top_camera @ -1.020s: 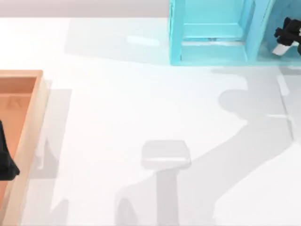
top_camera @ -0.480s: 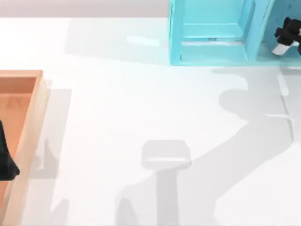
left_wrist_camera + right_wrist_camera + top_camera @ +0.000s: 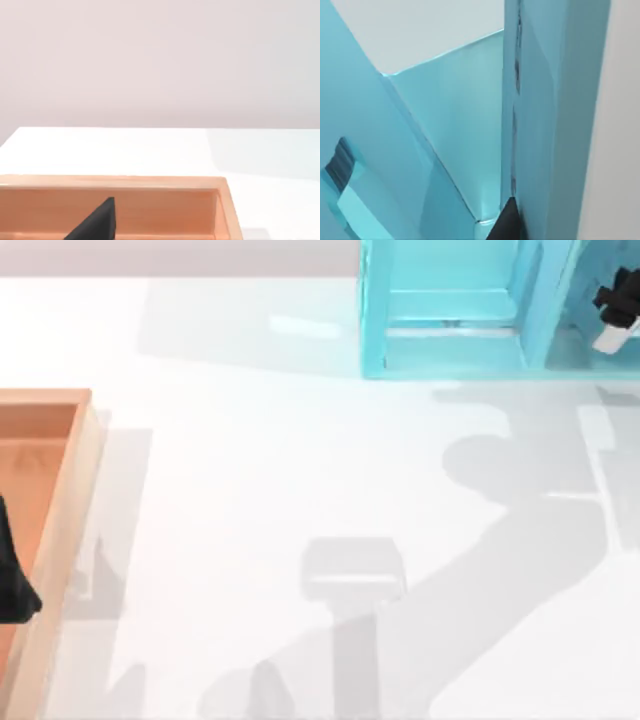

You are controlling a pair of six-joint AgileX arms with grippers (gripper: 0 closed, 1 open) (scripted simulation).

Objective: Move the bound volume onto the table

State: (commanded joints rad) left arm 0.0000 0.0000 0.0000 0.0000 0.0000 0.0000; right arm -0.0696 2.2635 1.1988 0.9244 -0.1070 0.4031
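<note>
Well, the action is all at the far right corner. The right gripper [image 3: 618, 302] is up inside the right-hand compartment of the cyan shelf unit [image 3: 450, 350], at the table's back edge. Whether it is clenched on something or released, I cannot tell; it is too tucked in among the shelf walls.

I cannot pick out the bound volume for certain. From the right wrist view, a tall teal slab [image 3: 555, 100] with a dark seam down it stands upright just beside the gripper. That may be the book, or it may be a shelf wall. My guess is the book is in that compartment, not yet out on the table [image 3: 300, 470].

The left gripper [image 3: 12, 585] is parked over the wooden tray [image 3: 70, 510] at the table's left side, well apart from all this. I cannot tell its grip either.

What worries me is how close the quarters are. If the arm pulls out at an angle, the book or the gripper could catch the slanted divider. That could drag the whole shelf unit forward, or twist the book loose. A thin, smooth cover held by a narrow pinch could also slip, so the book drops on its edge and topples rather than landing flat on the open white surface.
</note>
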